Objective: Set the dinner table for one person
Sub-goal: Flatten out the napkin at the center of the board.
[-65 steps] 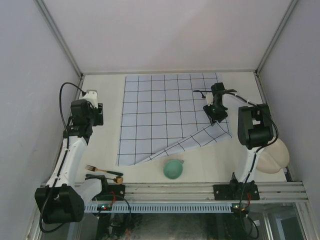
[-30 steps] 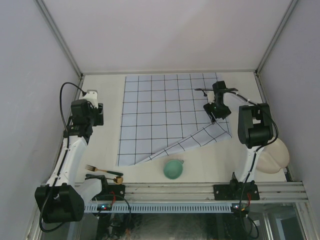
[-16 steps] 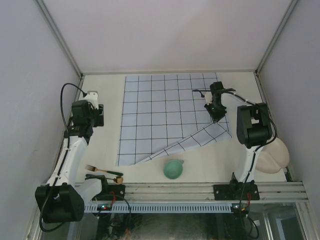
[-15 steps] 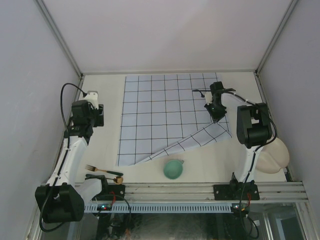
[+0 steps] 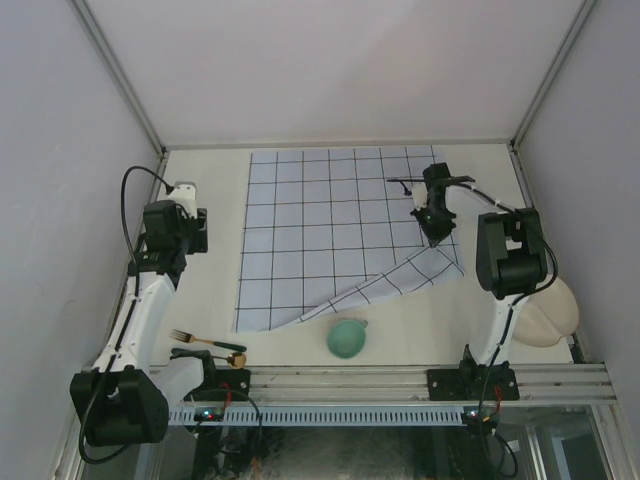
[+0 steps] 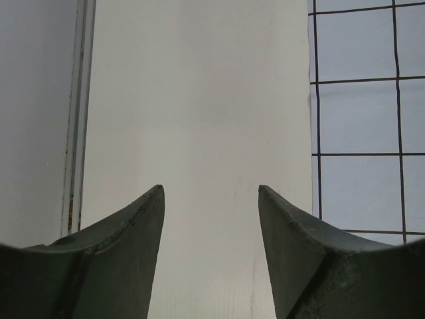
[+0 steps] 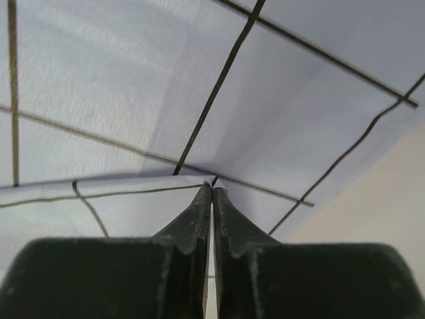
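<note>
at the left, the left claw [image 6: 210, 193] is hanging open over the bare cream surface [image 5: 205, 280], and the fork [image 5: 205, 341] is lying at the lower left. in the middle the gridded cloth [image 5: 320, 220] is lying on the surface with its lower right corner folded over, the teal cup [image 5: 346, 339] sitting just below it. at the right the right claw [image 5: 437, 222] is pinching shut on the fold, so the setting looks barely begun: cloth to flatten, then pale dish [image 5: 558, 312], cup and fork to place.
</note>
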Robot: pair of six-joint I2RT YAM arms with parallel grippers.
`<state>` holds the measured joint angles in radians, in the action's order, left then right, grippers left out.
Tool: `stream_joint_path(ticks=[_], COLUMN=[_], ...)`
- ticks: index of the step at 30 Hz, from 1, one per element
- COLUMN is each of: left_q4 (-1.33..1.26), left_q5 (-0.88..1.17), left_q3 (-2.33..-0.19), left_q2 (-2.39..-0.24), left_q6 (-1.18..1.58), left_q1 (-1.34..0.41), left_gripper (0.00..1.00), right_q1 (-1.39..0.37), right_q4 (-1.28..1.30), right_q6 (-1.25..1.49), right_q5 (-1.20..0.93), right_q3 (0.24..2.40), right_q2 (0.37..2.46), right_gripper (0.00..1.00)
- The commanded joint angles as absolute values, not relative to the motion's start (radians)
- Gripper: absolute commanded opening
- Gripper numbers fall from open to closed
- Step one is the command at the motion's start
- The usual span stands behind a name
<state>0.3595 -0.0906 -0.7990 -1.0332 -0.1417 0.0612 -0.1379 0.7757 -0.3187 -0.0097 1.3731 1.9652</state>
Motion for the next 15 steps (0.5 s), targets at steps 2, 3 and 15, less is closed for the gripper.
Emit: stream_joint_path(ticks=[2, 3, 15], left_q4=[0.323, 0.323, 0.317], left_q5=[-0.079, -0.080, -0.074], left_q3=[-0.796, -0.796, -0.795], left_q2=[-1.026, -1.026, -1.035], left_q6=[-0.138, -0.140, -0.142], left_q1=[0.066, 0.065, 0.065], left_gripper=[0.63, 0.63, 0.63], right_q1=[-0.119, -0.116, -0.101], right_q4=[0.871, 0.883, 1.067], right_q6=[-0.319, -0.324, -0.404], right_q5=[-0.072, -0.077, -0.166], right_q3=[1.345, 1.333, 1.259], right_q2=[1.775, 1.746, 1.618], right_gripper=[0.00, 0.00, 0.00])
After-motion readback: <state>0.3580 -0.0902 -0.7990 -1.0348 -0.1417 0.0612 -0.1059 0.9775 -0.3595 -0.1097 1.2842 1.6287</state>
